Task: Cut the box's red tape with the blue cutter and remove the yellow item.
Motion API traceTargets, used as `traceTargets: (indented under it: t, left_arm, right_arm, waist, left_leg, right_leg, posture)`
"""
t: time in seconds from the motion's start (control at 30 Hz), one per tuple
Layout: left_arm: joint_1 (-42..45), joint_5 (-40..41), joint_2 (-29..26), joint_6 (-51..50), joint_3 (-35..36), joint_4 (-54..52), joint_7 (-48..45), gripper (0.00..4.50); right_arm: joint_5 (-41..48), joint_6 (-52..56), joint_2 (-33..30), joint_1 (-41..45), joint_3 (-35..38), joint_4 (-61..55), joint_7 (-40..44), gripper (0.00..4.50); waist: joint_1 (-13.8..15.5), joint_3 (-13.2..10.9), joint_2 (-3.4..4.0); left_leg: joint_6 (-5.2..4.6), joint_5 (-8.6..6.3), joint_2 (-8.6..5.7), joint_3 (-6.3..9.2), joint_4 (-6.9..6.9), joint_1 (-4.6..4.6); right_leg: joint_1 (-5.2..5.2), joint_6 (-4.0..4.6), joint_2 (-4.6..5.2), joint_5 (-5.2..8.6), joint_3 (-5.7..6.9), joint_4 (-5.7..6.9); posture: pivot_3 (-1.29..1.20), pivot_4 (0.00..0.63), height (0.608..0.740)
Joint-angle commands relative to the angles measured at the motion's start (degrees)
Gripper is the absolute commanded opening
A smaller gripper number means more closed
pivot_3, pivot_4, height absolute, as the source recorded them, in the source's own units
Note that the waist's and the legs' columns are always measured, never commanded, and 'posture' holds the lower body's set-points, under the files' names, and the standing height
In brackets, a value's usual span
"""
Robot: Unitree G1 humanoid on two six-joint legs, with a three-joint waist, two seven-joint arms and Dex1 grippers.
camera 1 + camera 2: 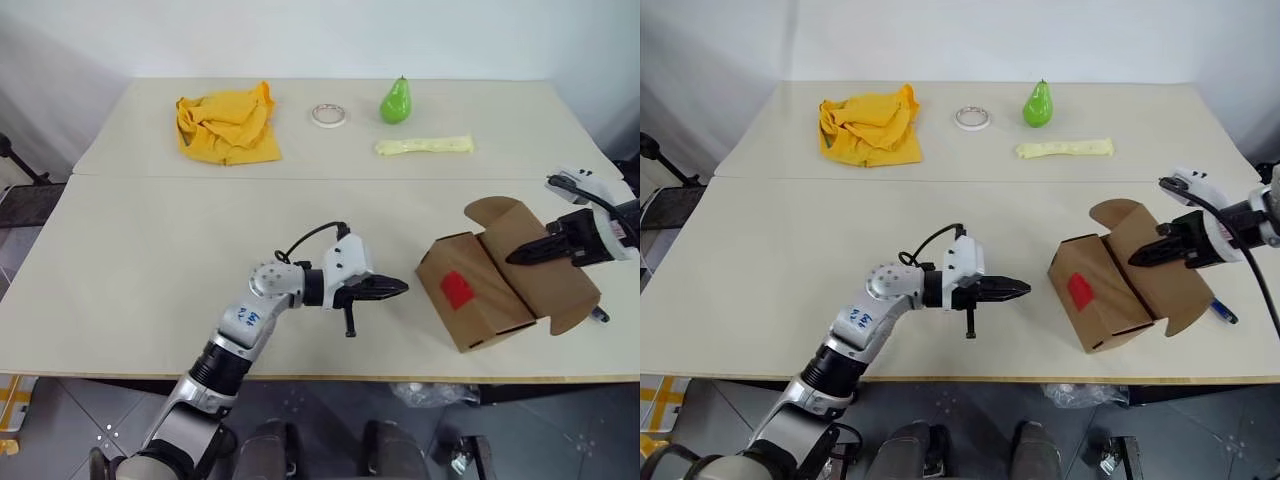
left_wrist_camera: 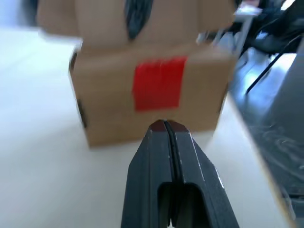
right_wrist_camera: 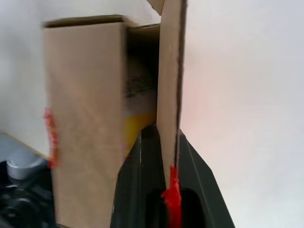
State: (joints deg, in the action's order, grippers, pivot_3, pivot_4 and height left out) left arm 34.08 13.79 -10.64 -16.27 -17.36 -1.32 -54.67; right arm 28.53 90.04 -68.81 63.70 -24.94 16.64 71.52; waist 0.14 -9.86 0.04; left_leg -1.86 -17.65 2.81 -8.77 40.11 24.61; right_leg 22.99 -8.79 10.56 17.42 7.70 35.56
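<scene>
The box (image 1: 500, 280) sits at the desk's (image 1: 150, 260) near right edge. The right gripper (image 1: 520, 256) is clamped on its raised flap (image 1: 535, 262). The left gripper (image 1: 398, 288), closed and empty, points at the red tape (image 1: 457, 290) from just beside it. Something yellow (image 3: 135, 124) shows inside the box.

Bright even light, wrist views blurred

My left arm (image 1: 262, 318): silver-grey jointed shell, round bolted elbow cap, small blue marking on the forearm, black ribbed collar below. White wrist housing, looped black cable. My left gripper (image 1: 395, 288): two black tapered fingers. My right gripper (image 1: 520, 256): black fingers, white housing, black cable.
</scene>
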Motion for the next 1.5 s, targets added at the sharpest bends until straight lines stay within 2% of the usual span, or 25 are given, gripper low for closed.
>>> traceTargets:
  t: [0.03, 0.27, 0.5, 0.87, 0.97, 1.13, 1.27, 1.5]
  left_arm:
    - [2.81, 1.88, 1.00, 0.01, 0.44, -2.46, -0.31, 0.00]
    - [5.32, 1.52, 3.15, 0.19, -0.28, -0.78, 0.41, 0.00]
    - [10.11, -1.60, 11.06, 2.97, -3.19, 8.43, 4.20, 0.00]
    - [18.93, -16.61, 19.16, 13.71, -11.03, 29.18, 13.81, 0.00]
    - [19.56, -19.75, 18.84, 14.17, -13.92, 32.15, 13.93, 0.00]
    - [16.22, -20.63, 14.94, 5.84, -18.63, 28.97, 6.17, 0.00]
    - [11.39, -18.38, 11.50, -0.61, -16.90, 22.46, 3.57, 0.00]
    - [7.97, -14.80, 8.45, -0.99, -11.79, 15.28, 3.32, 0.00]
  right_arm:
    - [2.30, 2.12, 0.71, -3.53, 3.20, -3.76, -2.09, 0.04]
    - [5.92, 2.46, 2.57, -6.89, 6.28, -5.98, -5.91, 0.04]
    - [7.24, 2.46, 2.00, -6.42, 6.73, -5.27, -7.52, 0.04]
    - [11.23, 2.46, 0.16, -6.78, 7.27, -5.34, -9.71, 0.04]
    - [12.07, 2.46, -0.58, -6.67, 7.27, -5.40, -10.10, 0.04]
    - [11.27, 2.45, -3.17, -6.87, 7.42, -5.47, -9.26, 0.04]
    - [7.51, -2.88, -7.32, -7.40, 4.86, -2.84, -5.40, 0.04]
    - [2.70, -6.99, -7.35, -5.94, 2.29, 0.54, -0.67, 0.04]
  waist:
    - [-0.07, 0.00, 0.00]
    - [-0.21, 0.01, -0.04]
    - [-0.22, 0.02, -0.07]
    - [-0.24, 0.01, -0.09]
    - [-0.22, 0.01, -0.10]
    - [-0.02, 0.03, -0.12]
    - [0.15, 0.10, -0.16]
    - [0.17, 0.17, -0.27]
  left_leg:
    - [0.00, 0.00, 0.00, 0.01, 0.00, -0.01]
    - [0.00, 0.00, 0.00, 0.06, -0.03, -0.25]
    - [0.00, 0.00, 0.00, 0.06, -0.03, -0.35]
    - [-0.01, -0.01, 0.00, 0.04, -0.06, -0.35]
    - [0.00, -0.01, 0.01, 0.05, -0.08, -0.36]
    - [-0.02, -0.02, 0.00, 0.10, -0.07, -0.35]
    - [0.00, -0.08, 0.00, 0.16, -0.10, -0.36]
    - [-0.02, -0.10, -0.01, 0.17, -0.02, -0.39]
  right_leg:
    - [-0.03, 0.00, 0.00, 0.00, 0.01, 0.00]
    - [-0.31, 0.00, -0.03, 0.00, 0.05, -0.04]
    - [-0.43, 0.00, -0.03, 0.00, 0.04, -0.09]
    - [-0.40, 0.00, -0.02, 0.00, 0.03, -0.14]
    - [-0.40, 0.00, -0.02, 0.00, 0.04, -0.15]
    - [-0.44, 0.00, -0.01, 0.00, 0.06, -0.23]
    - [-0.47, 0.01, -0.02, 0.00, 0.09, -0.23]
    - [-0.61, 0.00, -0.01, 0.00, 0.10, -0.54]
  posture:
    - [0.00, 0.150, 0.740]
    - [0.00, 0.150, 0.740]
    - [0.00, 0.150, 0.740]
    - [0.00, 0.150, 0.740]
    - [0.00, 0.150, 0.740]
    - [0.00, 0.150, 0.740]
    - [0.00, 0.150, 0.740]
    - [0.00, 0.150, 0.740]
